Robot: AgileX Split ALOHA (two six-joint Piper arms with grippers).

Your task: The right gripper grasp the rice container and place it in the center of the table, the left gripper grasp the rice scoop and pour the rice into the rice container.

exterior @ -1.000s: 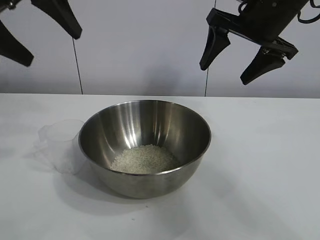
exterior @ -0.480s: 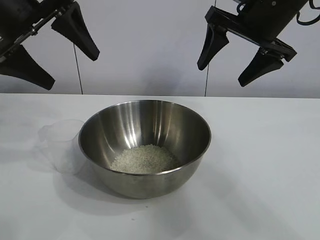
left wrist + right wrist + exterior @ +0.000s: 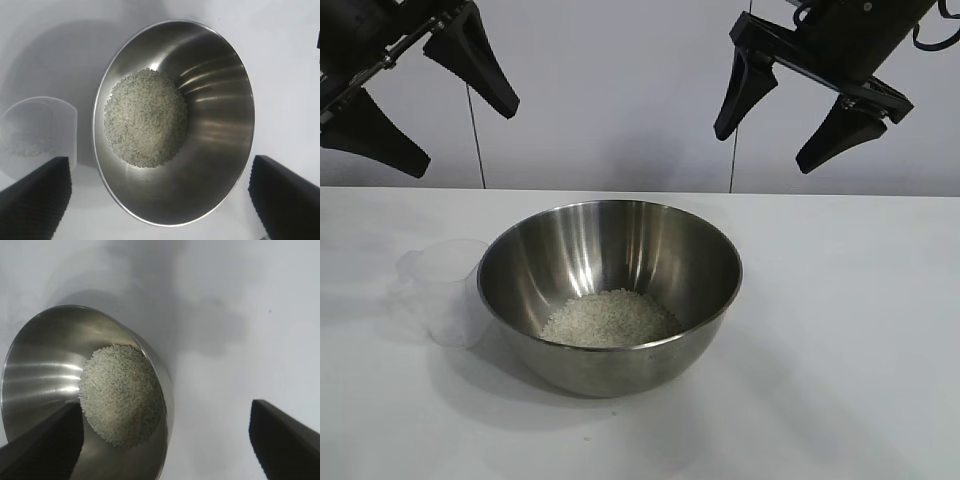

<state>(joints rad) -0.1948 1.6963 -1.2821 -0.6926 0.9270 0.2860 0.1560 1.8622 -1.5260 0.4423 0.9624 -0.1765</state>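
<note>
Since the rice already sits as a pale heap on the floor of the rice container, you're looking at the tail end of the job, not the start. That steel bowl stands upright about mid-table, a bit toward the near edge, w/ nothing gripping it. From the left wrist view the heap covers the bowl's bottom only; the walls are bare and shiny.

Just left of the bowl, touching or nearly touching its wall, the rice scoop stands on the table. It looks all but empty; the left wrist view shows only a few grains left inside the scoop.

Both arms hang high above, well apart from either item. Left gripper is up at the far left, fingers spread wide, holding nothing. Right gripper is up at the far right, fingers also spread wide and empty.

Judgement: container placed, pour done, scoop set back down, so both steps look complete. What's left is prob. just parking the arms. If you want the last grains in, the left gripper would need to come down on the scoop's rim w/o nudging the bowl, since they sit so close.
</note>
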